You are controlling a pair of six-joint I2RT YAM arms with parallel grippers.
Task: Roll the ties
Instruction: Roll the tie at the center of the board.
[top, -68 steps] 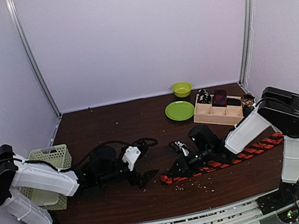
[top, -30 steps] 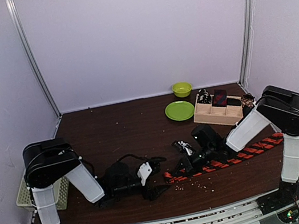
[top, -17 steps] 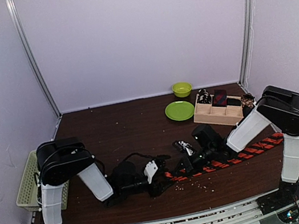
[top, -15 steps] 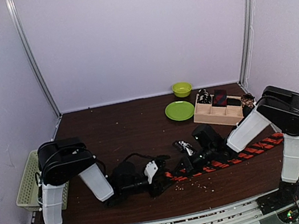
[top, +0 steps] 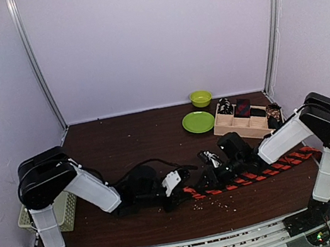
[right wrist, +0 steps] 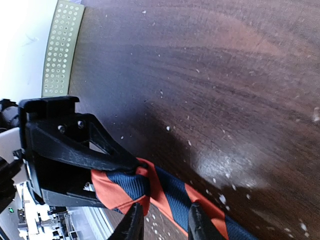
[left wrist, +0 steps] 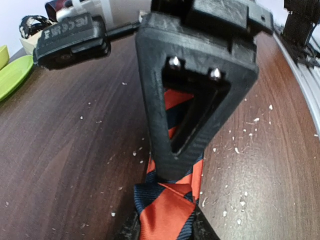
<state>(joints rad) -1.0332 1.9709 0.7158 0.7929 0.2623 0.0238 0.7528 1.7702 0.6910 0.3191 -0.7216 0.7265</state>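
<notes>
A long orange-red tie (top: 257,174) with dark diagonal stripes lies across the brown table toward the right arm's base. Its folded left end (left wrist: 167,210) sits between my left gripper's (left wrist: 165,227) fingers, and the jaws are still closing on it. In the top view the left gripper (top: 178,193) lies low at the tie's end. My right gripper (top: 212,178) faces it from the right. In the right wrist view its jaws (right wrist: 165,222) stand apart, with the tie (right wrist: 200,200) passing between them and nothing pinched.
A wooden tray (top: 237,127) holding rolled ties (top: 241,108) stands at the back right, with a green plate (top: 198,121) and a green bowl (top: 200,98) beside it. A pale green mesh basket (top: 64,210) sits by the left arm. Pale crumbs dot the table.
My left arm swung right from near the basket to the tie's end, and its jaws narrowed around it. My right gripper's jaws opened off the tie and shifted slightly right.
</notes>
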